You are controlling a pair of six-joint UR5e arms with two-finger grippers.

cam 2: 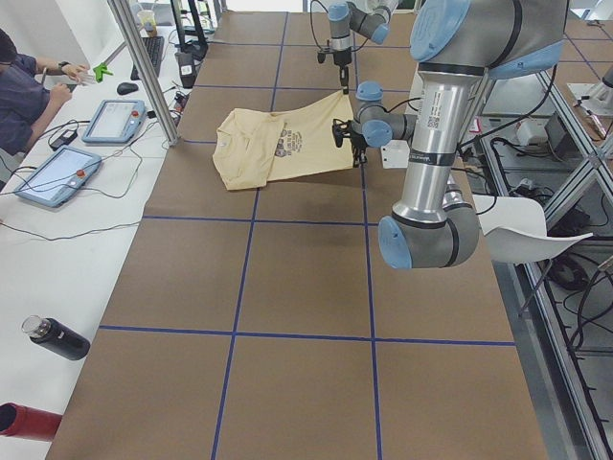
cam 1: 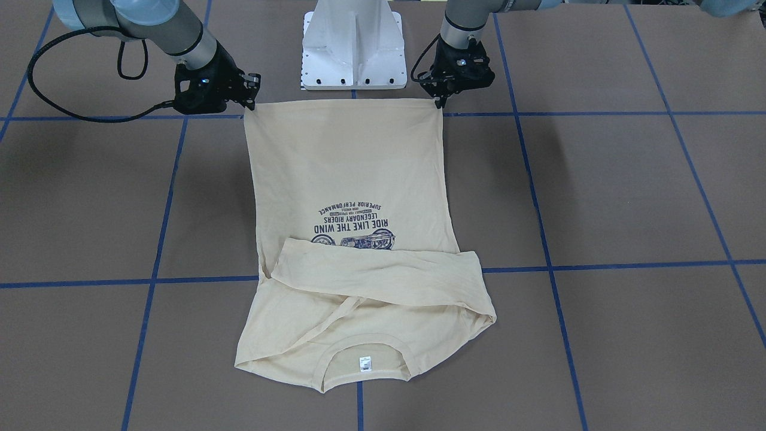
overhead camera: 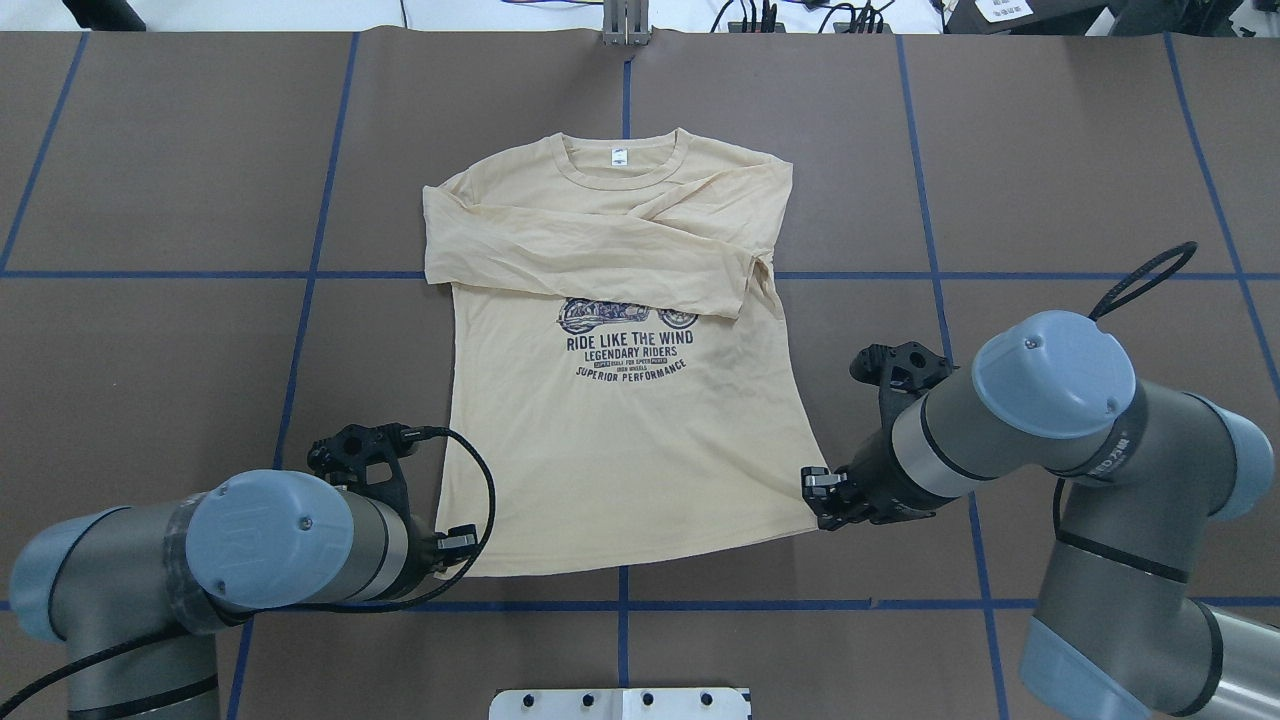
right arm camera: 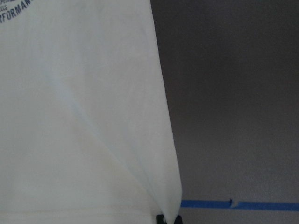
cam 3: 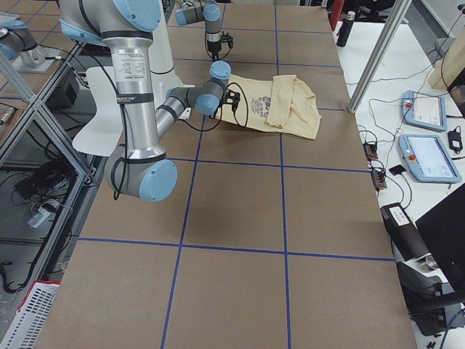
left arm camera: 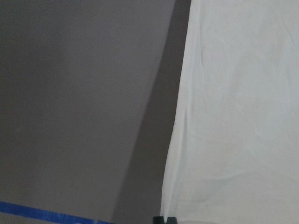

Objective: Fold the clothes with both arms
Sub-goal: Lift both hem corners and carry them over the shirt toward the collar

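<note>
T-shirt (cam 1: pixel 347 167) lies print-up at mid-desk (cam 1: pixel 628 191), sleeves crossed over the chest; judged light, limp and prone to sagging, best held at the hem corners, which left claw (cam 1: pixel 440 103) and right claw (cam 1: pixel 251 107) each pinch.

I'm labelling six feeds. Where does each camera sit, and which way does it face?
Front-facing: across the table, facing the robot; shirt, left gripper, right gripper, pedestal.
Overhead: behind the robot, looking forward and down; left arm, right arm.
Exterior left: table's left end; left arm nearest.
Exterior right: table's right end; right arm nearest.
Left wrist: looks down at hem corner.
Right wrist: other hem corner.
Shared: front and overhead show both grippers pinching the hem.
</note>
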